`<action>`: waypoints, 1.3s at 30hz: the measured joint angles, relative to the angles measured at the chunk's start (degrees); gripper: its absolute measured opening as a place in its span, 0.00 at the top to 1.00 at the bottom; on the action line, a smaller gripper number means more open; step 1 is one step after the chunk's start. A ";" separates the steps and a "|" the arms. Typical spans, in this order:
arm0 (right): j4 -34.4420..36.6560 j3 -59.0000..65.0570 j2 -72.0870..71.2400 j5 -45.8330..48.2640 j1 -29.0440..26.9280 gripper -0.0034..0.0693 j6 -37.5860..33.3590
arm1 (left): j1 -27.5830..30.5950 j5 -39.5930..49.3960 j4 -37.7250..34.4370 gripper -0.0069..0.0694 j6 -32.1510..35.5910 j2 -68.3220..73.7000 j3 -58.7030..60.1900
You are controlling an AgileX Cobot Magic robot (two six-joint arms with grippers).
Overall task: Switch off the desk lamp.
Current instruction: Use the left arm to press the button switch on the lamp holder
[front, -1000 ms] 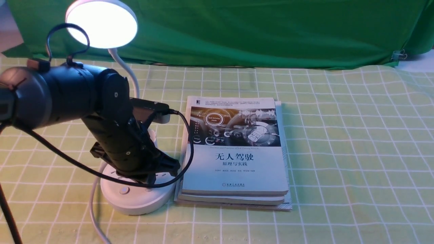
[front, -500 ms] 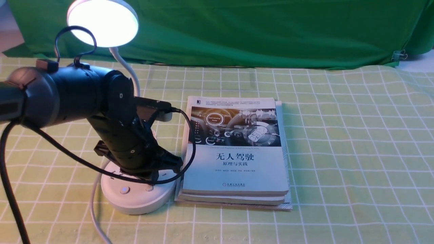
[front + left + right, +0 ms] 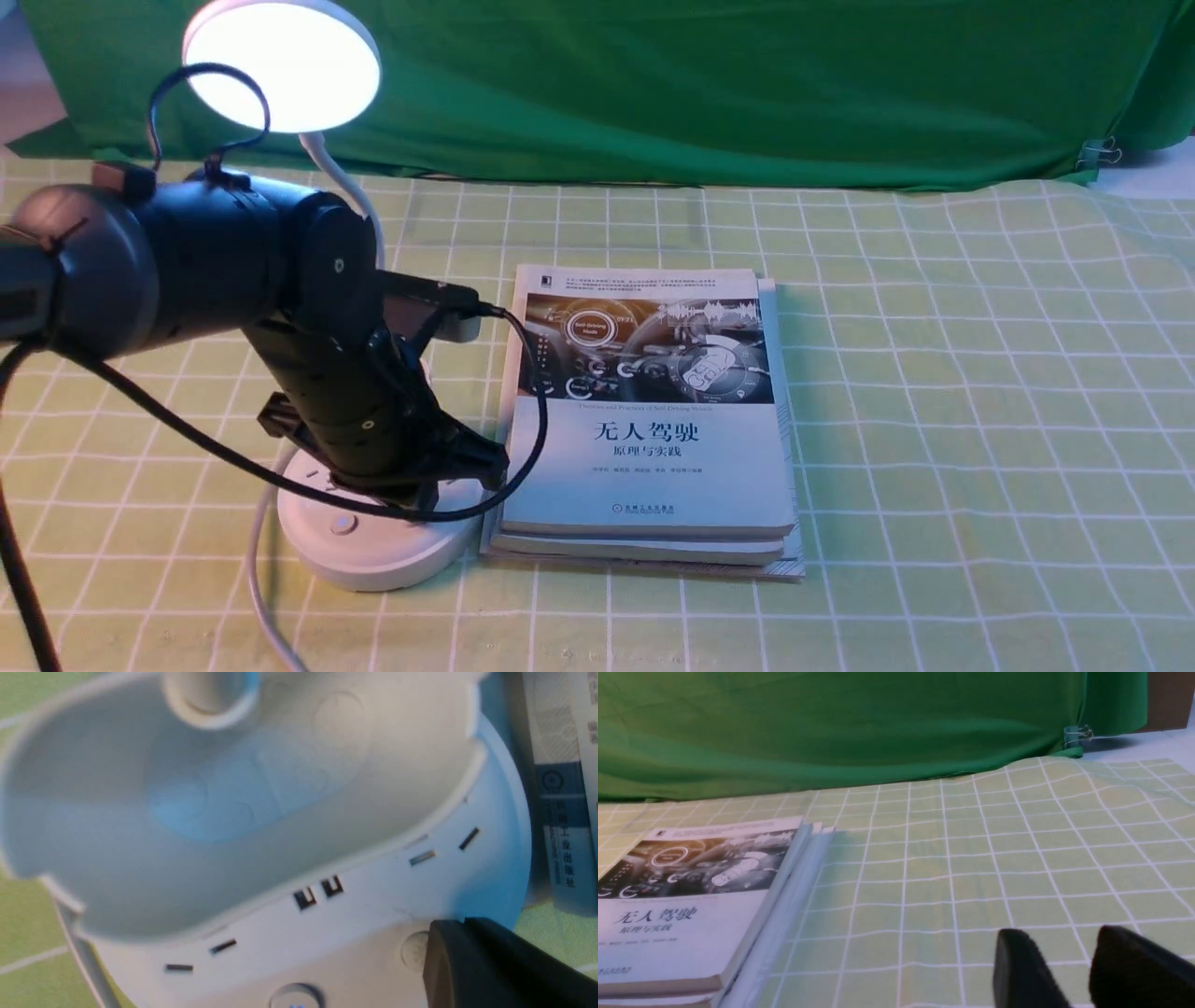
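Observation:
The white desk lamp stands at the left, its round disc head (image 3: pixel 280 65) lit and its thin neck (image 3: pixel 359 205) rising from the round base (image 3: pixel 373 555). My left gripper (image 3: pixel 422 495) is shut and points down onto the base. In the left wrist view its closed fingertips (image 3: pixel 460 933) cover part of a round button (image 3: pixel 412 952). A second button (image 3: pixel 294 997) shows beside it, also in the front view (image 3: pixel 343 524). The cup holder (image 3: pixel 187 812) and socket slots (image 3: pixel 317 895) fill that view. My right gripper (image 3: pixel 1064 938) is open and empty above the cloth.
A stack of books (image 3: pixel 649 420) lies right beside the lamp base, also in the right wrist view (image 3: pixel 691 905). The lamp's white cord (image 3: pixel 257 560) runs off the front edge. A green checked cloth (image 3: pixel 980 420) covers the table, with a green backdrop (image 3: pixel 700 84) behind.
My left gripper lifted slightly, shifted right, then came down over the right-hand button, which showed half a second ago. The lamp head stays lit.

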 joint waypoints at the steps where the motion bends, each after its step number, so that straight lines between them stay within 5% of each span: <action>1: 0.00 0.00 0.00 0.00 0.00 0.62 -0.02 | -0.07 0.16 -0.07 0.91 0.00 0.62 0.00; 39: 0.00 0.00 0.00 0.06 0.00 0.62 0.08 | -0.70 -2.58 1.43 0.91 -1.84 -0.64 2.44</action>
